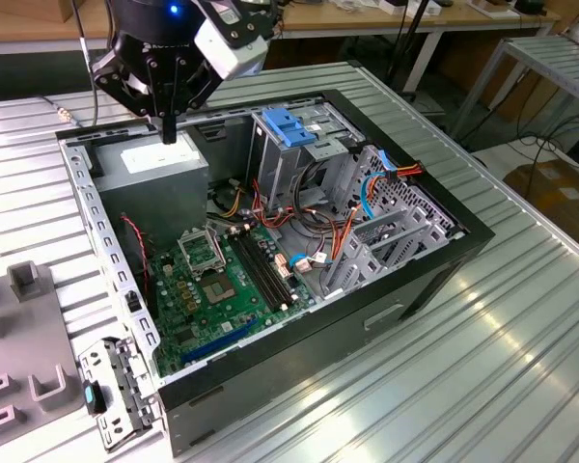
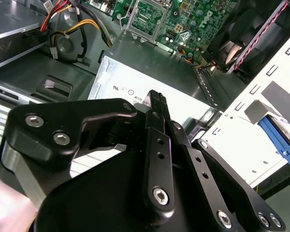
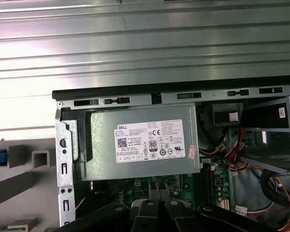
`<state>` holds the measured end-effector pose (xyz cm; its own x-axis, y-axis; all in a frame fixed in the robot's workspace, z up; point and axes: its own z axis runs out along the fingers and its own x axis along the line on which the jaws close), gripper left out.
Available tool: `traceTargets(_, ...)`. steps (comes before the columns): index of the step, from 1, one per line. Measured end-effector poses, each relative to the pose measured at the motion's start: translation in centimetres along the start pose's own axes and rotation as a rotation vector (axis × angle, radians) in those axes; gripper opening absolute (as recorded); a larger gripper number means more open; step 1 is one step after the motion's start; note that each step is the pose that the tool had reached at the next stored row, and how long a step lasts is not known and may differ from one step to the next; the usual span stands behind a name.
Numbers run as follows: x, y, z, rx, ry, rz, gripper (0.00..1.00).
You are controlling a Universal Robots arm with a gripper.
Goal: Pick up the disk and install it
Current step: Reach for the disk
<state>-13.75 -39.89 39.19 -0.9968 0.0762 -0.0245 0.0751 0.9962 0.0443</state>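
Installation looks unstarted. The tool (image 1: pixel 170 135), clenched on nothing, hangs over the power supply (image 1: pixel 159 164) inside the case (image 1: pixel 405 289). The disk (image 2: pixel 276 139), seemingly that blue-railed piece, lies outside on the worktop (image 1: pixel 521 338).

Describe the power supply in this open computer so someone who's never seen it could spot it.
Start at the open black computer case lying on the ribbed metal table. In its corner at the exterior view's upper left, under the hand, sits the power supply, a grey metal box. Its white sticker sets it apart from the green motherboard and the blue-topped drive cage.
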Motion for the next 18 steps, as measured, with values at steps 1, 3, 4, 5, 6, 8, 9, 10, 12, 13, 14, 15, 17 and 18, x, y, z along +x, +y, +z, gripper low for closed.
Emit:
traceTargets(1, 0.02, 0.00, 0.00, 0.0000, 0.0000, 0.000, 0.11)
traceTargets(3, 0.11, -0.01, 0.01, 0.0000, 0.0000, 0.000, 0.11)
traceTargets(4, 0.18, -0.01, 0.01, 0.0000, -0.0001, 0.000, 0.11)
traceTargets(5, 0.27, -0.02, 0.00, 0.0001, 0.0000, 0.000, 0.11)
traceTargets(6, 0.33, -0.02, 0.00, 0.0001, 0.0000, 0.000, 0.11)
traceTargets(8, 0.45, -0.03, 0.00, 0.0000, 0.0000, 0.000, 0.11)
traceTargets(9, 0.49, -0.04, 0.00, 0.0000, 0.0001, 0.000, 0.11)
traceTargets(10, 0.55, -0.04, 0.00, 0.0000, 0.0000, 0.000, 0.11)
traceTargets(12, 0.68, -0.05, -0.01, 0.0000, 0.0000, 0.000, 0.11)
traceTargets(13, 0.71, -0.05, -0.01, 0.0000, 0.0000, 0.000, 0.11)
traceTargets(14, 0.74, -0.06, -0.01, 0.0000, 0.0000, 0.000, 0.11)
traceTargets(15, 0.77, -0.06, -0.01, 0.0000, 0.0000, 0.000, 0.11)
traceTargets(17, 0.83, -0.06, -0.01, 0.0000, 0.0000, 0.000, 0.11)
traceTargets(18, 0.85, -0.06, -0.01, 0.0000, 0.0000, 0.000, 0.11)
